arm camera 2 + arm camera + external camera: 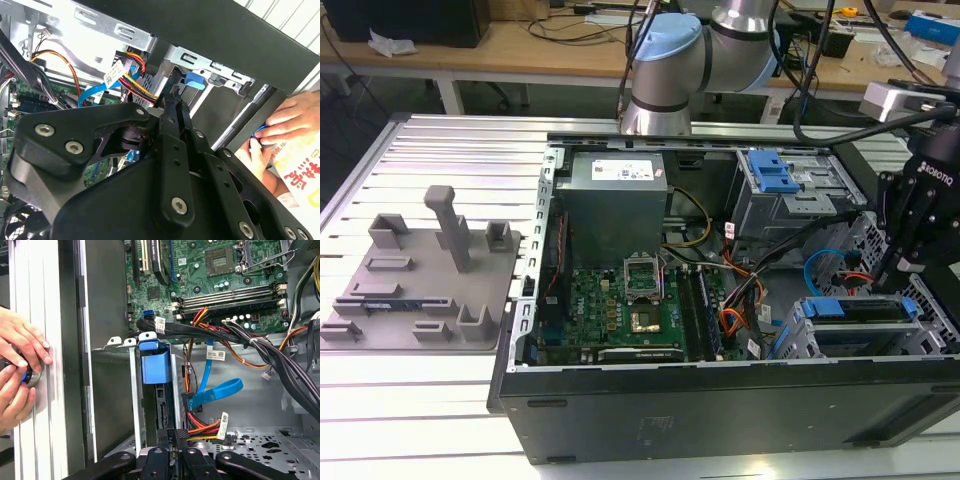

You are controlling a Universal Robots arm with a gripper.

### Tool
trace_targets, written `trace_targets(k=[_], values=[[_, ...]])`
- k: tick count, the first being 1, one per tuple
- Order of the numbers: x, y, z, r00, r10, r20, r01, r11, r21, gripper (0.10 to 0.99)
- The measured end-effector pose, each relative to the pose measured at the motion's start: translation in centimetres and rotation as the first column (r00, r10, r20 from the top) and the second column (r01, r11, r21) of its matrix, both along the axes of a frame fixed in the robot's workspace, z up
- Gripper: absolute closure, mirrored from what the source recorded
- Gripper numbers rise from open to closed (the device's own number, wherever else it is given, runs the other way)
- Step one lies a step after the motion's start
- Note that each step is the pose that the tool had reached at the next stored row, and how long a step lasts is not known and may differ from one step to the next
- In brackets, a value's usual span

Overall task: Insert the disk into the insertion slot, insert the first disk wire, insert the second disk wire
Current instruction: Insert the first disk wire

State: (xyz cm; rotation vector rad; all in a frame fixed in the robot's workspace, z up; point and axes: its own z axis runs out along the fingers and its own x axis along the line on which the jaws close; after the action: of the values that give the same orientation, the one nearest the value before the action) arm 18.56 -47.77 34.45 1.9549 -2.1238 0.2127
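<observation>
Inside the insertion slot (134, 400) the disk (155, 367) sits seated, and at that slot's open end your gripper (173, 432) stands clenched at the first disk wire (205, 426), judged limp and fragile, so hold its stiff black plug (181, 433).

One disk (155, 366), one light-blue cable (219, 390), two hands (22, 342) (15, 400), one gripper (172, 435)

Beside disk (155, 365): light-blue cable (215, 392), orange-red wires (202, 427) crowd you.
Past disk: black cable bundle (225, 332) crosses your way.
Outside case (102, 300): person's hands (22, 347).
</observation>
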Motion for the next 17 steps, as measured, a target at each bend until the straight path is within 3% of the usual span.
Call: trace_targets(k=[4, 8, 9, 11, 13, 14, 15, 17], values=[[0.01, 0.08, 0.0, 1.0, 0.0, -0.0002, 0.0, 1.0, 0.0, 0.922], [-0.08, 0.75, 0.0, 1.0, -0.002, -0.0001, 0.002, 1.0, 0.0, 0.922], [-0.34, 0.78, 0.0, 1.0, -0.002, 0.0028, 0.002, 1.0, 0.0, 0.922], [-0.74, 0.78, 0.03, 0.9998, -0.002, 0.0173, 0.002, 1.0, 0.0, 0.922], [-0.85, 0.77, 0.05, 0.9989, -0.002, 0.046, 0.002, 1.0, 0.007, 0.922], [-0.85, 0.75, 0.05, 0.9985, -0.002, 0.0542, 0.002, 0.9999, 0.011, 0.922], [-0.85, 0.71, 0.06, 0.9983, -0.003, 0.0575, 0.002, 0.9999, 0.014, 0.922], [-0.86, 0.7, 0.06, 0.9983, -0.003, 0.0575, 0.002, 0.9999, 0.014, 0.922]])
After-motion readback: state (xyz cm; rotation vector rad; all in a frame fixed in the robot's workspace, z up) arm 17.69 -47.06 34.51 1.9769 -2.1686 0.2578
